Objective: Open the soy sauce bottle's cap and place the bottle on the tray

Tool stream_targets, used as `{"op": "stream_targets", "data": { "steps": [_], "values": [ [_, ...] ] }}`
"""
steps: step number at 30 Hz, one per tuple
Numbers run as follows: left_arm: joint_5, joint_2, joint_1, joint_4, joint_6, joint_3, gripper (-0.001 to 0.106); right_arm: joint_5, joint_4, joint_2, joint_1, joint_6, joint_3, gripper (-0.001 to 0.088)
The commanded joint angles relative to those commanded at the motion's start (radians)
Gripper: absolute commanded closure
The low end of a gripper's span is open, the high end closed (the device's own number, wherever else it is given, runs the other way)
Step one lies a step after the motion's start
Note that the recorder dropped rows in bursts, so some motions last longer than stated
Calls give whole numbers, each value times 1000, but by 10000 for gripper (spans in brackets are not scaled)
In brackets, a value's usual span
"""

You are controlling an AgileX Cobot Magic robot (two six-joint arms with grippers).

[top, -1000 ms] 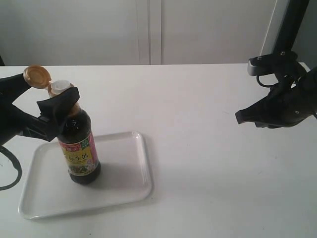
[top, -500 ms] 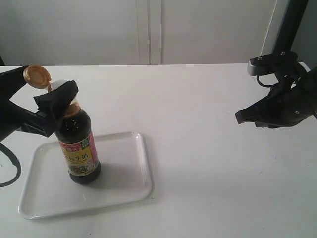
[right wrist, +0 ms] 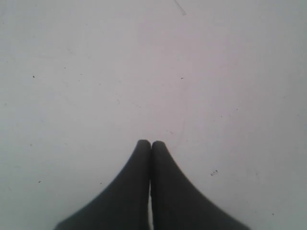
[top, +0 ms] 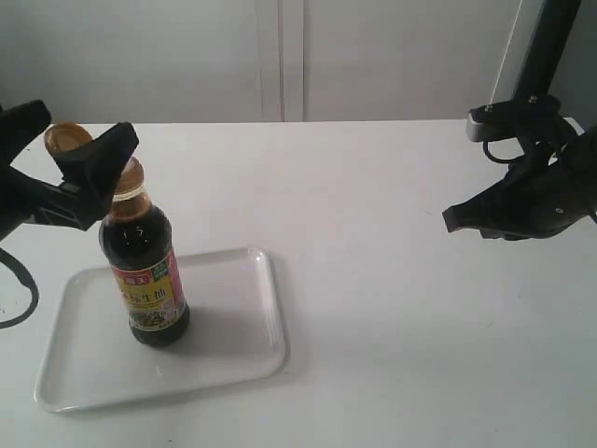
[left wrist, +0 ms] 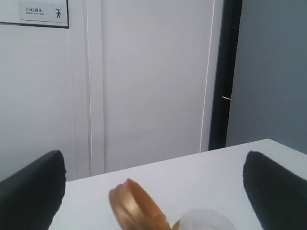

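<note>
The soy sauce bottle point(top: 145, 266) stands upright on the white tray point(top: 238, 322), left of the tray's middle. Its golden cap point(top: 65, 138) is flipped open and hangs back from the collar. In the left wrist view the cap point(left wrist: 136, 206) and the white spout point(left wrist: 204, 220) lie low between the fingers. My left gripper point(top: 82, 126) is open at the height of the bottle's top, its fingers point(left wrist: 29, 191) wide apart on either side and touching nothing. One finger hides the spout in the exterior view. My right gripper point(top: 454, 221) hangs shut and empty over the table, far right.
The white table point(top: 373, 308) stretches between the tray and my right arm. In the right wrist view only bare table point(right wrist: 153, 72) lies below the right gripper point(right wrist: 151, 143). A wall stands behind the table's far edge.
My left gripper has let go of the bottle's neck, opened wide and risen to the level of the cap. The bottle stays upright on the tray. The right arm has not moved.
</note>
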State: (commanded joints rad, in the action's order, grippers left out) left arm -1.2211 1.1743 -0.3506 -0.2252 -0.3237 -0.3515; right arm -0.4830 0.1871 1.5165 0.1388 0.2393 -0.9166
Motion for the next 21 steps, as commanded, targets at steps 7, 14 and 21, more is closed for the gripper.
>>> {"op": "stream_targets", "data": {
  "steps": [7,14,21],
  "values": [
    [0,-90,0,88,108,0,3,2,11,-2,0,0,0,868],
    [10,-194,0,247,417,-9,183,21,13,-53,0,4,0,868],
    [268,-292,0,289,747,-42,868,38,-1,-179,0,10,-2,868]
  ]
}}
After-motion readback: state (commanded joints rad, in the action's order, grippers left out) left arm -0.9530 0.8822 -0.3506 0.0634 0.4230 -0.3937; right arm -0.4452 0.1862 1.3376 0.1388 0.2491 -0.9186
